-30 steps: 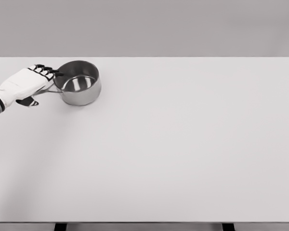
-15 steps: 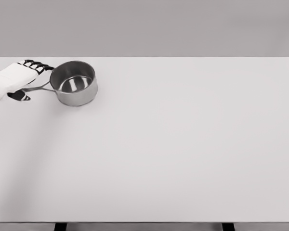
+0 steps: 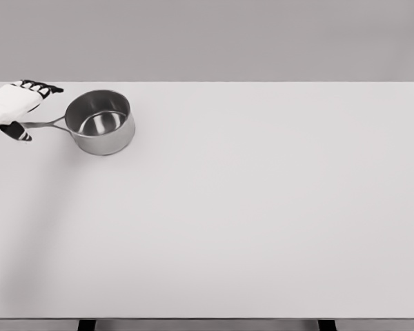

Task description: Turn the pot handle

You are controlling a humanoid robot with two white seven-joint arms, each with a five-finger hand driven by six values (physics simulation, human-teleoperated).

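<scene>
Left hand (image 3: 12,107): at the far left edge of the frame, upper left; only the hand shows, the arm is cut off by the edge. White back of hand up, dark fingertips (image 3: 41,87) reaching toward upper right, thumb (image 3: 16,132) tucked below.
Hand state: fingers above and thumb below the outer end of the handle — reads as clamped on it, though the contact itself is small and partly hidden by the palm.
Grip, why: holding the far end of the handle gives the longest lever, so a small sweep of the hand should turn the whole pot about its base.
Handle (image 3: 47,125): thin metal rod, lying nearly level, running from the hand rightward to the pot wall; points to frame left.
Pot (image 3: 100,123): small steel saucepan, upright, nothing visible inside, upper left of the frame just right of the hand; base flat on the table, so it can pivot without tipping.
Table (image 3: 248,207): wide white top filling most of the frame — the pot sits near its far left corner.
Right hand: not seen anywhere.
Step, my reading: mid-rotation or close to its end; the hand is already near the frame edge, so little reach looks left on that side.
Risk: thin handle could slip between thumb and fingers.
</scene>
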